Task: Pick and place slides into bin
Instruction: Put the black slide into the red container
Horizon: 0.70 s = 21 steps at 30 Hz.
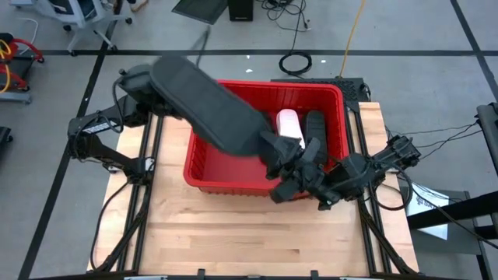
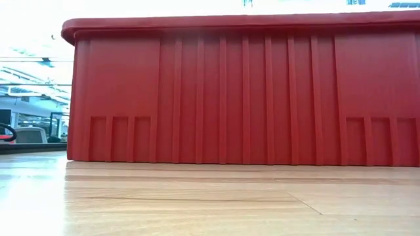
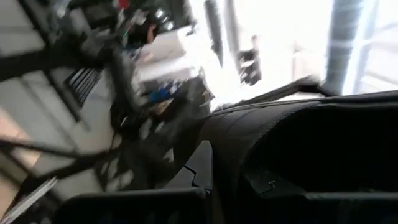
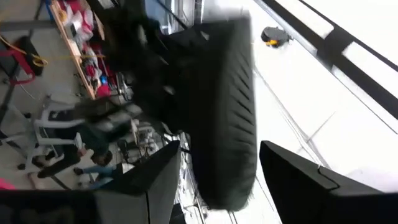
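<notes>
High view shows the red bin (image 1: 233, 175) on the wooden table (image 1: 249, 233), with a pale pink slide (image 1: 289, 124) and a black slide (image 1: 314, 128) lying inside. Both arms meet over its middle. The left gripper (image 1: 284, 167) is closed on another black slide (image 4: 227, 112), which sits between the spread fingers of the right gripper (image 1: 315, 183).
</notes>
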Tool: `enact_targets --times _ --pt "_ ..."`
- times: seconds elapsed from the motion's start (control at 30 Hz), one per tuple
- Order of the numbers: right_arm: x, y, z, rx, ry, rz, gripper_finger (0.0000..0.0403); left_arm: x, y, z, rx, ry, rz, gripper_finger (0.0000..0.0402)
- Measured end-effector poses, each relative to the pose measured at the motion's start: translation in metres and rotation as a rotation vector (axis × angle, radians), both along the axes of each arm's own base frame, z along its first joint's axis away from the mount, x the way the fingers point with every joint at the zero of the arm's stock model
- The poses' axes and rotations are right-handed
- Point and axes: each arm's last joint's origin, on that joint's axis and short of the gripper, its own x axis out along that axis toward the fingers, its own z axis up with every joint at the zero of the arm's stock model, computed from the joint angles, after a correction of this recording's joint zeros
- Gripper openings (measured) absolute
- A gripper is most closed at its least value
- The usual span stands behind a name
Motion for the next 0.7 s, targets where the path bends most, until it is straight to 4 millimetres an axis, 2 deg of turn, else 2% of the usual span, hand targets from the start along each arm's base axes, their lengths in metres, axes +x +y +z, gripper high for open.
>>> enact_targets --times 0.17,0.7 --pt "-0.0027 -0.0021 0.0070 -0.011 0.001 -0.020 0.0210 0.0023 -0.0015 -0.0039 0.012 0.029 0.000 0.0021" --pt "-0.0002 -0.0026 0.0064 -0.020 -0.014 0.036 0.0210 0.0062 -0.0010 -0.0037 0.019 0.007 0.054 0.0021"
